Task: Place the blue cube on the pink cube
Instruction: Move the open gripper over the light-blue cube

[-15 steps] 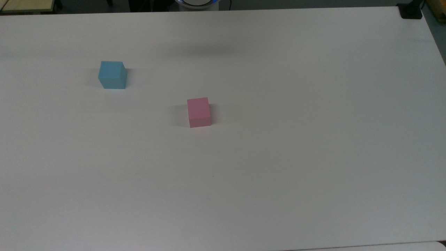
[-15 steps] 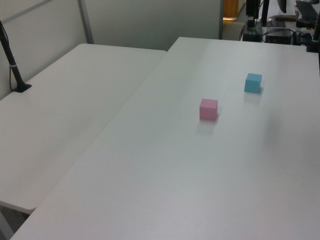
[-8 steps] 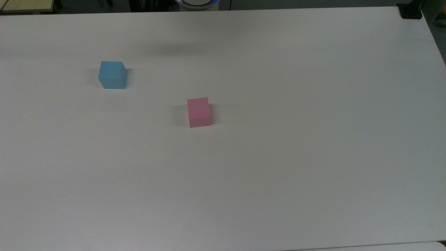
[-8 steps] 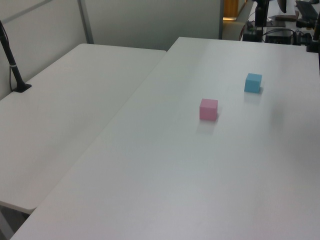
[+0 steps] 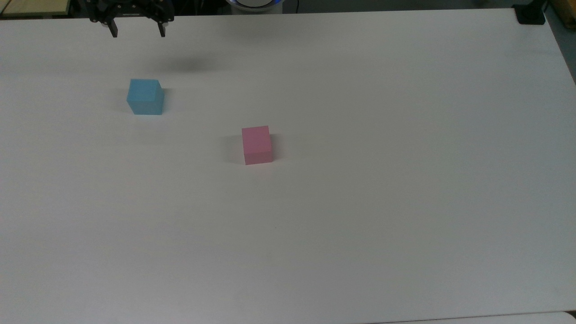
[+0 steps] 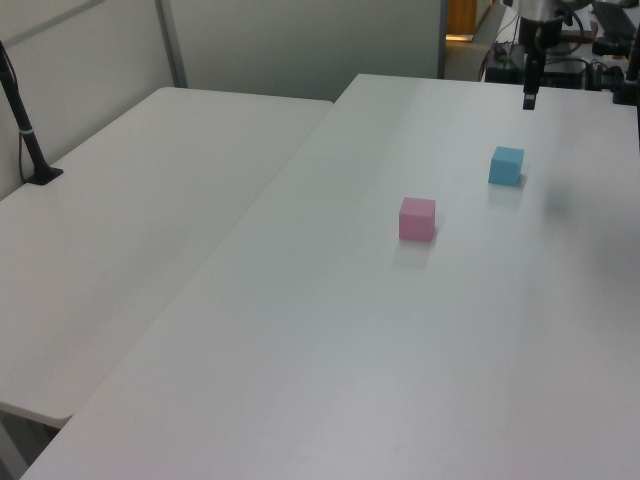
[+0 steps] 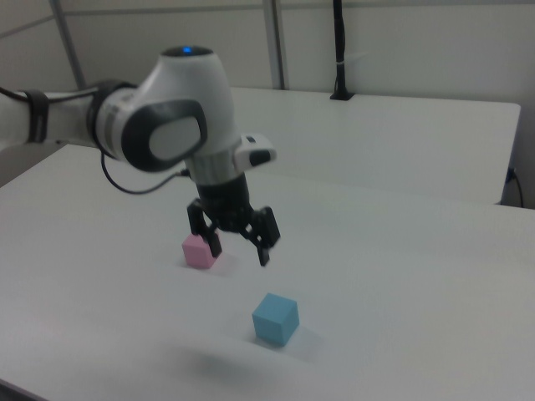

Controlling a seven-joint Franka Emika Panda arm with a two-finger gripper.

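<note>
blue cube (image 5: pixel 145 96) flat on table (image 5: pixel 360 202), apart from pink cube (image 5: pixel 257 145), tool (image 5: pixel 137 32) spread above

You had a wide white table (image 5: pixel 360 225) as the work surface, with a second white table (image 6: pixel 150 260) butted against it on the left view's left. A black pole (image 6: pixel 22 120) stood on that second table near a grey partition wall (image 6: pixel 300 45).

Matte blue cube (image 5: pixel 145 96) and pink cube (image 5: pixel 257 145); smooth white table (image 5: pixel 360 202).
</note>
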